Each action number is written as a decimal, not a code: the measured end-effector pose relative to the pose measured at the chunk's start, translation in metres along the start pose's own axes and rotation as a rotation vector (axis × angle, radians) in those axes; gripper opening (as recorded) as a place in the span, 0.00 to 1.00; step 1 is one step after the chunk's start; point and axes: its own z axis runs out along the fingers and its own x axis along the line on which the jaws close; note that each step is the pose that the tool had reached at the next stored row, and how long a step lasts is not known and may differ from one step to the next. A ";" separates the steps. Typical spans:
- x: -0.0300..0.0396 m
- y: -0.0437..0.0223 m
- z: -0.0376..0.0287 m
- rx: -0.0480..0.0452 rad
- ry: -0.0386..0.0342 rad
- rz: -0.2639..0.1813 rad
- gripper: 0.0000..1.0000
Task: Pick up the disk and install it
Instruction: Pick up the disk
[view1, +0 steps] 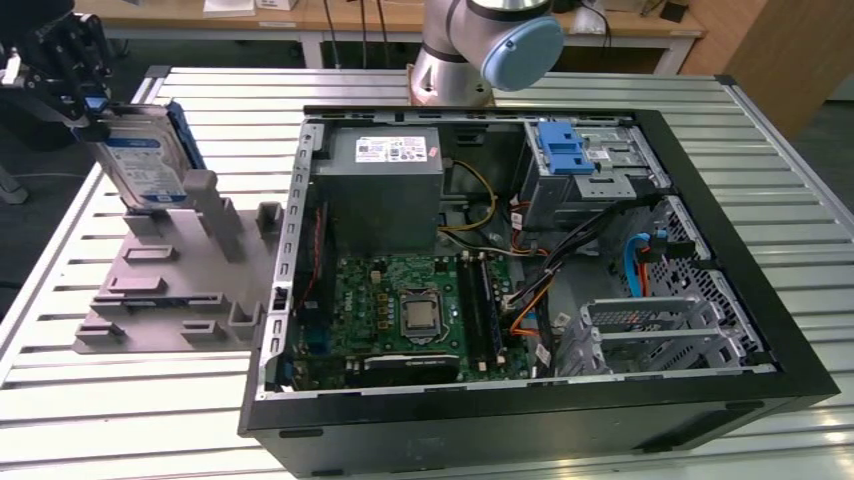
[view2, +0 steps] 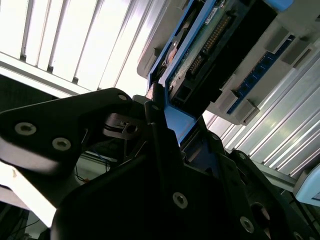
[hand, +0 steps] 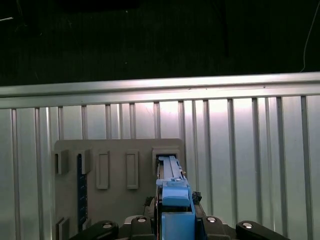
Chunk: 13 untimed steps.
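The disk (view1: 140, 160) stands on edge at the exterior view's left, a silver drive with a white-and-blue label in a blue carrier. My gripper (view1: 80, 95) is shut on its upper end. Its lower end sits at a slot of the gray holder stand (view1: 160, 290); whether it has left the slot is unclear. In the first wrist view the blue carrier of the disk (hand: 172, 195) runs from my gripper (hand: 175, 225) down to the stand's slot. In the second wrist view the black fingers (view2: 155, 125) clamp the blue edge of the disk (view2: 210, 45), whose circuit board faces the camera.
An open black computer case (view1: 747, 400) lies on the slatted metal table, right of the stand. Inside are a gray power supply (view1: 380, 185), a motherboard (view1: 407, 315), a drive cage with a blue latch (view1: 574, 150) and a second metal cage (view1: 654, 330). The arm's base (view1: 481, 50) stands behind the case.
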 end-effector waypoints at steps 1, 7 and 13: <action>0.0000 0.0000 -0.0004 0.0000 0.0000 0.000 0.36; 0.0000 0.0000 -0.0033 0.0001 0.0000 0.000 0.36; 0.0001 0.0000 -0.0047 0.0000 0.0000 0.000 0.36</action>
